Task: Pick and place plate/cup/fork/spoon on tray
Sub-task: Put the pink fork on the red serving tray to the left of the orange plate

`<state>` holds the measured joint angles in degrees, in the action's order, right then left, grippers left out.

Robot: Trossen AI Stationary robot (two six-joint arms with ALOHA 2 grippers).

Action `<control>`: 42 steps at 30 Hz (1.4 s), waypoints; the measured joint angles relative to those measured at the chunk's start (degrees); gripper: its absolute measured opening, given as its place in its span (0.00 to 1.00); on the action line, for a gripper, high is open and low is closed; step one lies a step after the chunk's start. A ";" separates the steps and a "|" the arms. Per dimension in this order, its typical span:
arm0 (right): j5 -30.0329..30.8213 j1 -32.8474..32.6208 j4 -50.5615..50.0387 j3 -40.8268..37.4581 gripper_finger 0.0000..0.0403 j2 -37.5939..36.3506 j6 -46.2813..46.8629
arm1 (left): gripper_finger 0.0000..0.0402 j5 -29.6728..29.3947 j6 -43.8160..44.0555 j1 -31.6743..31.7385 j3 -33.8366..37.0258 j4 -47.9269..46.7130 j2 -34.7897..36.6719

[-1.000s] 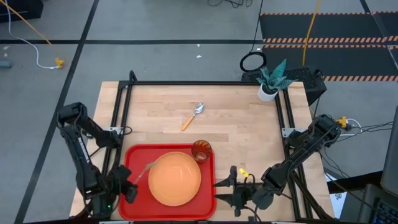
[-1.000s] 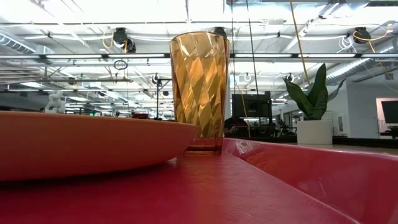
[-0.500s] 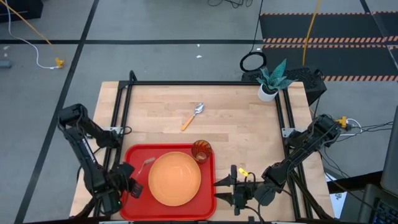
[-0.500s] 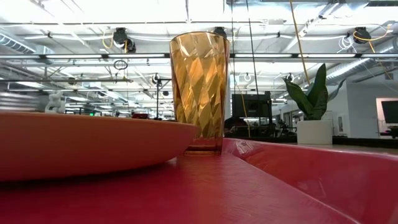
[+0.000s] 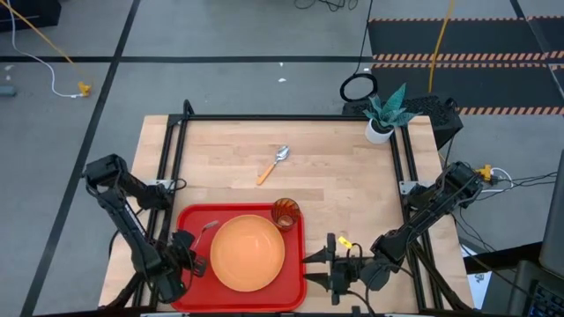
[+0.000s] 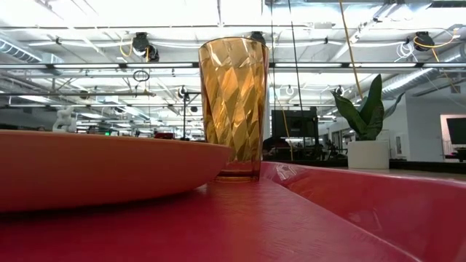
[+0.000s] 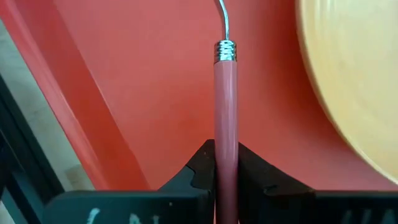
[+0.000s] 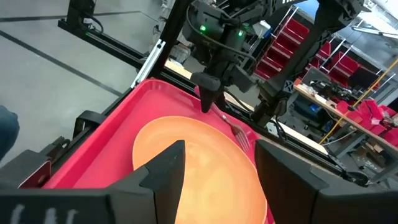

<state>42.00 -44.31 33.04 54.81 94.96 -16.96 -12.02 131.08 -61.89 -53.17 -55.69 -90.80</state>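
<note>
One tray (image 5: 291, 264) is lying at the near edge of the tabletop (image 5: 335, 189), and everything here is placed against it. Over the tray's left part, the left end effector (image 5: 188, 265) is clamping the pink-red handle of the single fork (image 5: 205, 231), whose tines are reaching over the tray's left part beside the plate; in the left wrist view the handle (image 7: 225, 124) is sitting pinched between the two fingers (image 7: 193, 177), the tines cut off. One plate (image 5: 247, 253) is filling the tray's middle. One cup (image 5: 285, 213) is standing upright in the tray's far right corner, next to the plate. One spoon (image 5: 273, 165) is lying on bare wood beyond the tray. Off the tray's right rim, the right end effector (image 5: 310, 269) is waiting, fingers partly open.
</note>
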 joint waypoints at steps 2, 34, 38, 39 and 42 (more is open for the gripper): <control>0.00 0.00 0.04 0.00 0.46 0.00 0.84 | 0.11 0.00 -0.06 0.54 0.72 0.00 0.00; 0.00 2.03 2.37 0.02 0.46 0.00 -0.66 | 0.21 -0.06 -11.90 4.60 6.37 -1.10 6.54; 0.00 2.43 2.72 0.02 0.46 -0.02 -2.96 | 0.21 -0.13 -11.40 5.95 9.47 2.34 6.51; 0.00 2.54 2.78 0.02 0.46 -0.04 -4.00 | 0.21 -0.12 -11.20 6.29 10.09 2.99 6.49; -0.02 2.86 2.61 0.04 0.46 -0.37 -6.64 | 0.21 -0.17 -10.47 6.80 10.90 3.99 6.49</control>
<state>41.98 -41.46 35.65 54.85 94.58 -23.60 -12.19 120.61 -55.09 -42.27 -51.70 -84.31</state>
